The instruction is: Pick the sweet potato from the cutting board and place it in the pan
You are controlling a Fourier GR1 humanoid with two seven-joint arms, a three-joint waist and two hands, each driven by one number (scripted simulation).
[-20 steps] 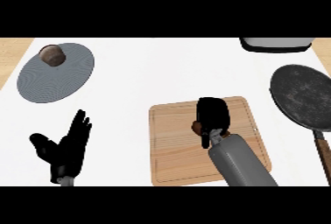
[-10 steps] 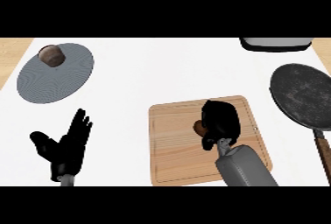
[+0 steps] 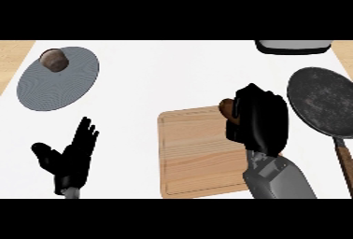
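My right hand (image 3: pixel 258 121) is curled round the brown sweet potato (image 3: pixel 227 108), of which only the left end shows past the fingers. It is held above the upper right corner of the wooden cutting board (image 3: pixel 193 158). The dark pan (image 3: pixel 324 101) lies just to the right, its handle pointing toward the lower edge. My left hand (image 3: pixel 69 156) rests open at the lower left, fingers up.
A grey round plate (image 3: pixel 59 84) at the upper left carries a brown, rounded item (image 3: pixel 53 59). A dark-and-white container (image 3: pixel 293 45) sits at the top right edge. White counter lies between plate and board.
My right hand has closed on the sweet potato and lifted it, moving up and to the right toward the pan. The left hand has stayed still.
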